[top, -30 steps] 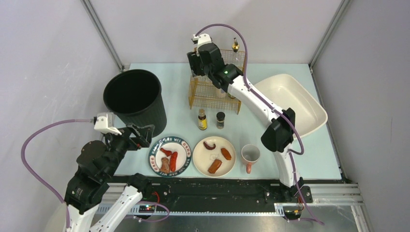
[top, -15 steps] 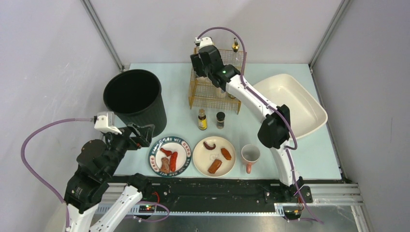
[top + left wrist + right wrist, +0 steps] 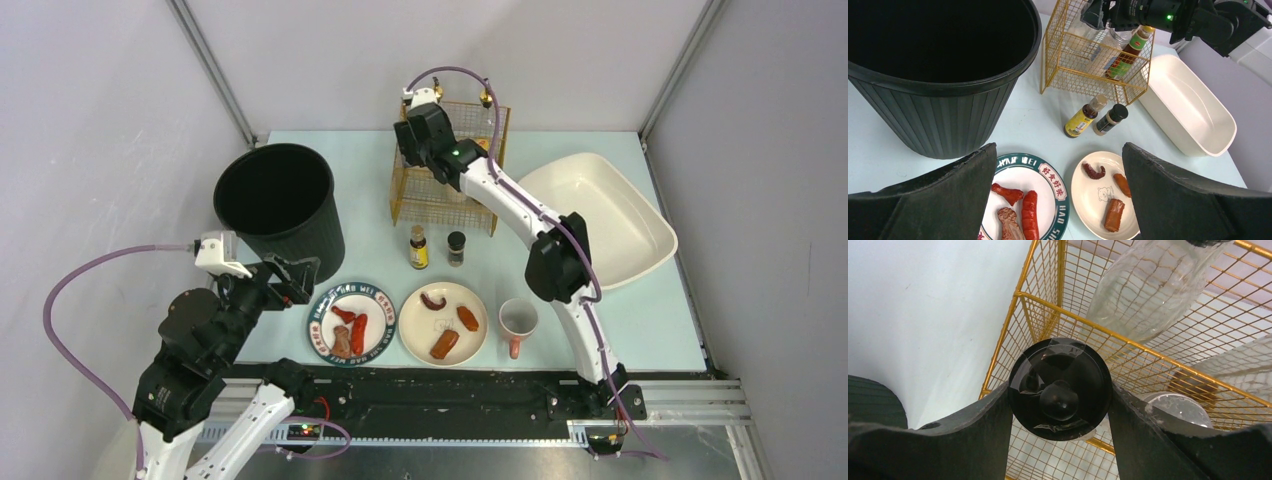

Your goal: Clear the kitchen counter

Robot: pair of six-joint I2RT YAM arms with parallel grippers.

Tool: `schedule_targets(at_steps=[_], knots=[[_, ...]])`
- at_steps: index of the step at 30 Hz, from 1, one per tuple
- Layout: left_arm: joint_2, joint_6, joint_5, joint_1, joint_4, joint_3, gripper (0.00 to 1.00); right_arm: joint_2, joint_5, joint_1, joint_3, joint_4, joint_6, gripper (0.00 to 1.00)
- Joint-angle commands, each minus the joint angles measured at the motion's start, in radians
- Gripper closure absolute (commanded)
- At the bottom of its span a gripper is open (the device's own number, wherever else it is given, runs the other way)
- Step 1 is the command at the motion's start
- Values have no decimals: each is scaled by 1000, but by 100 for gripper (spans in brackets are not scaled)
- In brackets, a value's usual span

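Top external view: two plates (image 3: 316, 325) with food, two small bottles (image 3: 418, 247), one mug (image 3: 518, 320), one bin (image 3: 300, 250), one wire basket (image 3: 430, 205) and one tub (image 3: 600, 210) stand on the mint tabletop (image 3: 640, 320), with grey walls around. Beside the bin the left gripper (image 3: 298, 272) is released; over the basket the right gripper (image 3: 1060, 396) clamps a black cap (image 3: 1060, 387).

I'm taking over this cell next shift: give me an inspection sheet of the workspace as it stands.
Surface: kitchen counter, pale mint, no spills seen.
Job's things: patterned plate and cream plate with food pieces, mug, sauce bottle, small dark bottle, all on the counter.
Clutter: black bin, gold wire rack holding bottles, white tub.
Grippers: left gripper open near the bin; right gripper shut on a black-capped container at the rack.
Cables: purple cable looping along each arm.
Surroundings: grey walls, metal posts; nothing else seen.
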Motion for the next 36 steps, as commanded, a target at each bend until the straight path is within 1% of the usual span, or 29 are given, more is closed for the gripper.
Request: schedule_targets(at_steps=[1,13,18,20,22,23,24,26,29,30,33,36], knots=[[-1,6,-12,-3,8,17,2,25,49,-7,56,24,23,100],[-11,7,-13,-3,-3,20,2,88,62,-8,56,2,75,100],[-13,8,-16,-3,-7,24,2,98,65,-8,55,-1,95,95],[-11,8,-15,-4,-8,25,2,103,69,-8,55,-2,97,92],[-9,9,-14,-2,-8,25,2,108,72,-10,56,-9,101,83],[-10,9,-14,-3,-8,25,2,109,74,-10,56,-9,102,76],[-9,9,-14,-3,-8,24,2,110,74,-11,55,-12,105,73],[-9,8,-14,-3,-7,23,2,108,72,-12,54,-12,107,64],[-8,5,-12,-3,-8,19,2,102,69,-12,54,-10,107,59],[-10,5,-12,-3,-8,19,2,101,67,-12,55,-9,106,56],[-11,3,-13,-3,-8,17,2,95,62,-12,56,-6,106,51],[-14,4,-12,-3,-7,18,2,88,57,-12,56,-7,107,44]])
